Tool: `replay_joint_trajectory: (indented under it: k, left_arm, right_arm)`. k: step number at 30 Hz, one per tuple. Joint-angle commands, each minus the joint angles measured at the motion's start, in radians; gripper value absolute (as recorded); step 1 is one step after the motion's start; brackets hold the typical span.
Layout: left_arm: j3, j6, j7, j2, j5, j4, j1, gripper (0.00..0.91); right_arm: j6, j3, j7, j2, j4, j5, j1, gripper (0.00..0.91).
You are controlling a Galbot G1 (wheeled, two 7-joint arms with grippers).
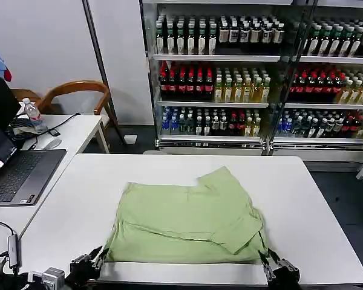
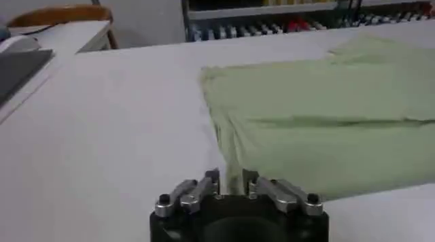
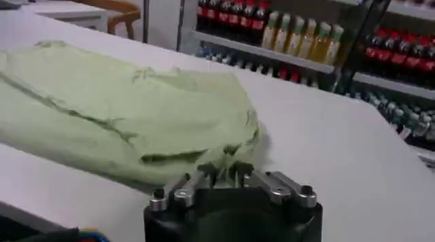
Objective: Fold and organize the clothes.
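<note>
Head view: the light green polo shirt lies partly folded near the front edge of the white surface, its long axis running left to right, one sleeve flap pointing toward the far side. The left gripper sits at the shirt's near left corner, fingers pinched together on the hem; the left wrist view confirms fabric between them. The right gripper clamps the near right corner. There's plenty of bare surface behind and on both sides.
</note>
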Motion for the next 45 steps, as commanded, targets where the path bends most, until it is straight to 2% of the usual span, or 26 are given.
replay_joint_trajectory:
  k: [1,3,4,6,8,9,10,12,17,19,27,31,45]
  left_arm:
    - [-0.064,0.037,0.000,0.040,-0.112,-0.067,-0.101,0.907]
    - [-0.035,0.027,0.016,0.041,-0.112,-0.043,-0.166,0.907]
    - [0.005,0.010,0.025,0.043,-0.110,-0.006,-0.213,0.907]
    - [0.060,-0.010,0.020,0.046,-0.106,0.045,-0.287,0.907]
    - [0.105,-0.009,0.010,0.046,-0.104,0.095,-0.365,0.907]
    - [0.126,-0.009,0.006,0.046,-0.104,0.117,-0.379,0.907]
    - [0.151,-0.009,0.000,0.046,-0.104,0.153,-0.435,0.907]
    - [0.186,-0.013,0.004,0.048,-0.112,0.197,-0.475,0.907]
    - [0.249,-0.034,0.018,0.055,-0.120,0.298,-0.591,0.907]
    - [0.272,-0.036,0.019,0.056,-0.121,0.339,-0.635,0.907]
    - [0.333,-0.045,0.041,0.049,-0.123,0.500,-0.790,0.907]
    - [0.381,-0.042,0.057,0.033,-0.119,0.540,-0.818,0.907]
    - [0.487,-0.073,0.075,-0.041,-0.062,0.768,-0.967,0.907]
  right_arm:
    - [-0.005,0.044,-0.016,-0.045,0.024,0.079,0.097,0.907]
    - [-0.026,0.012,0.000,-0.043,0.001,0.118,0.175,0.907]
    - [-0.071,-0.049,0.027,-0.039,-0.044,0.155,0.289,0.907]
    - [-0.108,-0.115,0.068,-0.029,-0.103,0.166,0.402,0.907]
    - [-0.135,-0.202,0.143,-0.014,-0.171,0.208,0.563,0.907]
    - [-0.181,-0.243,0.164,0.000,-0.208,0.222,0.621,0.907]
    - [-0.210,-0.287,0.173,0.011,-0.253,0.224,0.699,0.907]
    - [-0.209,-0.335,0.189,0.023,-0.328,0.223,0.775,0.907]
    - [-0.238,-0.406,0.155,0.061,-0.502,0.256,0.983,0.907]
    - [-0.249,-0.443,0.141,0.109,-0.612,0.253,1.080,0.907]
    - [-0.244,-0.536,0.127,0.229,-0.859,0.243,1.260,0.907]
    - [-0.230,-0.554,0.126,0.294,-0.960,0.242,1.348,0.907]
    - [-0.167,-0.547,0.104,0.393,-1.215,0.188,1.441,0.907]
